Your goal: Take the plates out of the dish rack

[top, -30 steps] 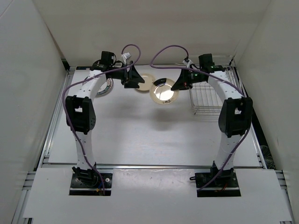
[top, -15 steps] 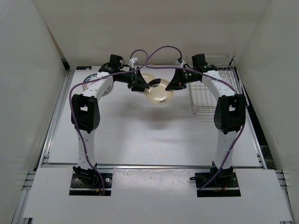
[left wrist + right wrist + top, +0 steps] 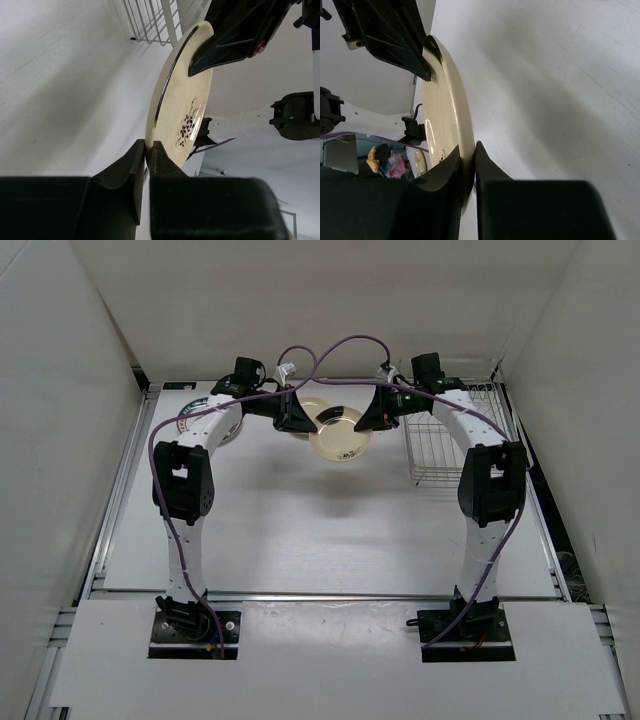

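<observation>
At upper centre, left gripper [image 3: 148,150] and right gripper [image 3: 468,151] both pinch 1 cream plate [image 3: 341,438] in mid-air; dish rack [image 3: 441,452], upper right, looks empty.

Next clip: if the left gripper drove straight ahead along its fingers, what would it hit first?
The left gripper is clamped on the rim of the cream plate, so it meets the plate first. Past it, probably the right gripper on the opposite rim.

The pale worktop [image 3: 330,530] carries the wire dish rack [image 3: 440,445] at its far right. At the far left lies a plate with a dark patterned rim [image 3: 192,420], partly hidden by an arm. A cream plate [image 3: 311,405] lies at the far middle, only partly visible.
</observation>
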